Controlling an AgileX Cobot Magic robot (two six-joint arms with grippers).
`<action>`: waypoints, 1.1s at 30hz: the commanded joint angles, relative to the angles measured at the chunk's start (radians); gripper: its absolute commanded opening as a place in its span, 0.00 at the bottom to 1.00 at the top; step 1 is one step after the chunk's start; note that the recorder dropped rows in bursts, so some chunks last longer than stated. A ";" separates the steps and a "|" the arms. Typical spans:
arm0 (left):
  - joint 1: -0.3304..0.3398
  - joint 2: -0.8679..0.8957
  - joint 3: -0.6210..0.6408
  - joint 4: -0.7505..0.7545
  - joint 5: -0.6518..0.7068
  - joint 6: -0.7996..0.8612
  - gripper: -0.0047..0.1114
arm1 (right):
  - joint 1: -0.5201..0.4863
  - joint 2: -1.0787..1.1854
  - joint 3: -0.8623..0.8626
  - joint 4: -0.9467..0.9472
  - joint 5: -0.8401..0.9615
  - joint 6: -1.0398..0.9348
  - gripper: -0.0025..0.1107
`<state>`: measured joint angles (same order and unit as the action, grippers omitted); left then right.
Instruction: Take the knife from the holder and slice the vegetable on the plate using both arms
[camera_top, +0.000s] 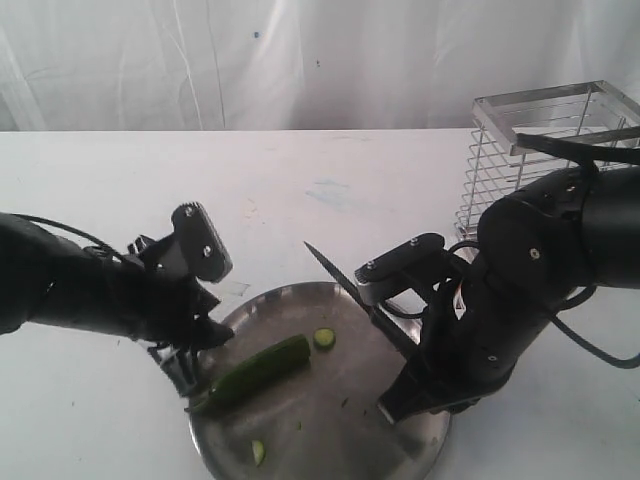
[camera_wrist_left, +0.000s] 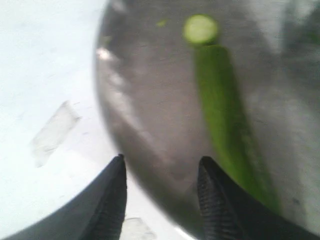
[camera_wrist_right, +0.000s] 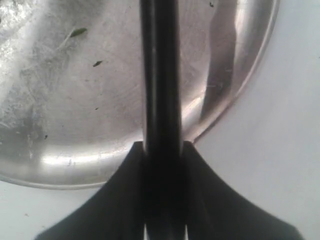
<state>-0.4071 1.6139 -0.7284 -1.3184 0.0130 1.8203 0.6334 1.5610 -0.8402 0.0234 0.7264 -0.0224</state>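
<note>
1. The left hand (camera_wrist_left: 162, 160) was open, its two fingers apart with only the rim of the plate (camera_top: 340, 400) between them, and it gripped nothing
2. The right hand (camera_wrist_right: 162, 147) was clamped on the knife (camera_top: 345, 285), which ran straight out between its fingers
3. The vegetable (camera_top: 255, 372) lay on the plate's left half, and its stem end showed just below the left hand
4. The knife's handle was lost against the right arm (camera_top: 540, 260); the holder (camera_top: 500, 170) was partly behind that arm and cut off at the picture's edge, as was the plate's near rim; the left wrist view was blurred
5. Counted: one knife, one holder, one plate, one whole vegetable, two cut slices (camera_top: 325, 338) (camera_top: 258, 452), two arms
6. The left arm (camera_top: 70, 290) reached in low over the bench (camera_top: 300, 190) to the plate's left edge; the right arm bent down over the plate's right side, holding the blade slanted above the plate, tip raised and apart from the vegetable
</note>
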 joint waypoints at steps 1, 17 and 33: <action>-0.002 0.028 -0.053 -0.118 -0.075 -0.060 0.38 | -0.007 -0.001 0.005 0.002 0.008 0.003 0.02; -0.002 0.194 -0.101 -0.105 -0.140 -0.090 0.46 | -0.007 -0.001 0.005 0.004 0.019 0.003 0.02; 0.007 0.194 -0.196 -0.104 -0.346 -0.097 0.04 | -0.007 -0.001 0.005 0.009 0.017 0.003 0.02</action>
<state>-0.4053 1.8109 -0.9028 -1.4141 -0.3239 1.7296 0.6334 1.5610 -0.8402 0.0255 0.7462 -0.0205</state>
